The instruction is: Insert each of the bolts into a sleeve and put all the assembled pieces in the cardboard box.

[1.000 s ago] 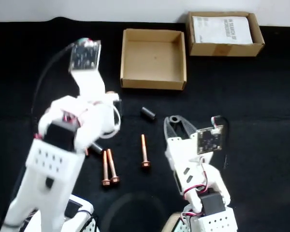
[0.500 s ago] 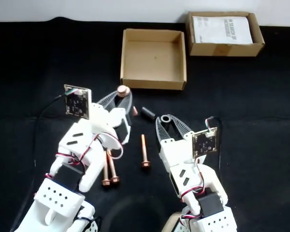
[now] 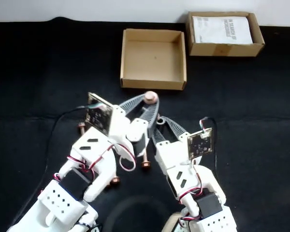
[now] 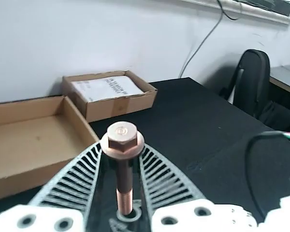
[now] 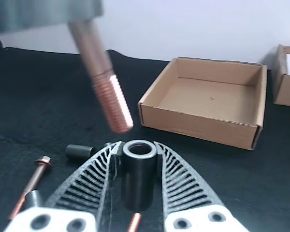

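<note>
**Left gripper** (image 3: 149, 101): at mid-table, just on the near side of the cardboard box. Its ribbed fingers pinch a bolt.

**Bolt** (image 4: 122, 169): copper-coloured with a flanged hex head. The head sits at the fingertips and the shank hangs down below them. In the right wrist view it hangs tilted with its threaded end lowest.

**Right gripper** (image 3: 159, 121): just to the right and near side of the left gripper, with the two sets of fingertips close together. Its fingers are closed around a sleeve.

**Sleeve** (image 5: 139, 171): a dark cylinder held upright between the fingers, with its open mouth at the fingertips. The bolt's threaded tip is just above and to the left of that mouth and is not inside it. Whether the two touch cannot be told.

**Cardboard box** (image 3: 153, 83): open-topped and square, at the far centre of the table.

**Second box** (image 3: 224, 48): at the far right, just beside the cardboard box, holding a printed sheet.

**Loose bolt** (image 3: 145, 162): lies on the table between the two arms, head toward the near side and partly hidden by the left arm.

**Second loose bolt** (image 3: 115, 181): its head shows at the near side, by the left arm.

**Third loose bolt** (image 3: 80, 128): its head shows just left of the left arm's wrist board.

**Loose sleeve** (image 5: 79, 151): lies on its side on the table, left of the right gripper.

**Table** (image 3: 241, 96): covered in black cloth.
</note>
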